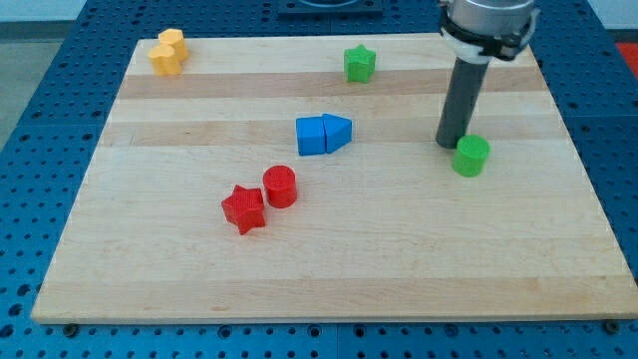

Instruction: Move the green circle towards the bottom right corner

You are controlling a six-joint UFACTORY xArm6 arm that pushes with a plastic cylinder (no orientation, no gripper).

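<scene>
My tip [451, 145] right up against the green circle [472, 156] – nothing held, just touching.
Blue cube [311, 136] and blue wedge-like block [337, 131] sit well left – board [498, 259] toward bottom right open.

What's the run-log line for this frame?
tip touching green circle on its upper-left | circle right of centre, short of bottom right corner | blue pair and green star apart

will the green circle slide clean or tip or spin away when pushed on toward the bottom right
The green circle looks squat and stands on its flat end, so it probably slides rather than tips. My tip sits against its upper-left side; the round wall may let it slip sideways off the rod. It looks rigid.
</scene>
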